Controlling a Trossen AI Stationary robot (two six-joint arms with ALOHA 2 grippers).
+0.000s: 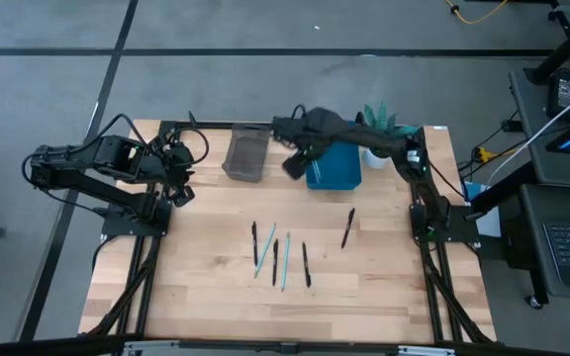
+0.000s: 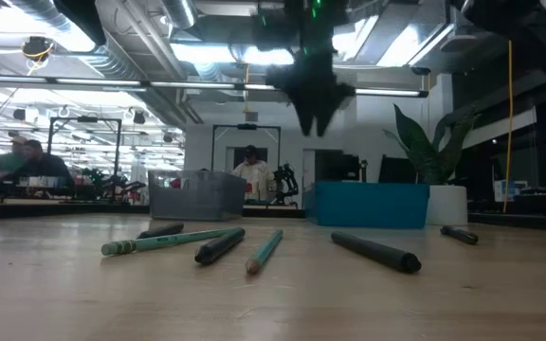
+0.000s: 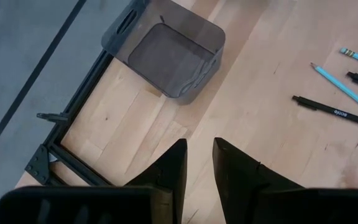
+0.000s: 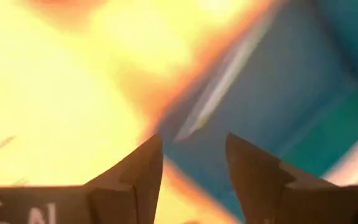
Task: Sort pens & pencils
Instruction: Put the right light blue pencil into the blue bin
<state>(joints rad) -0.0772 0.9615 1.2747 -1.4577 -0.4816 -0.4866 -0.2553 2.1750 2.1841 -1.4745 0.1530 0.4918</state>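
The right gripper [image 1: 298, 164] hangs with jaws parted and empty over the blue bin's [image 1: 336, 170] edge, where a blurred stick, perhaps a pencil [image 4: 219, 84], lies, as six pens and pencils [image 1: 283, 259] wait mid-table and the left gripper [image 1: 179, 193], slightly open, idles near the grey bin [image 1: 246, 156].

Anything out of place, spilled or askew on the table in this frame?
Nothing looks spilled or damaged. Five pens and pencils lie loosely fanned mid-table, and one black pen lies apart, nearer the blue bin. The grey bin sits upright and looks empty. The right gripper hangs open at the blue bin's edge; the left gripper waits aside.
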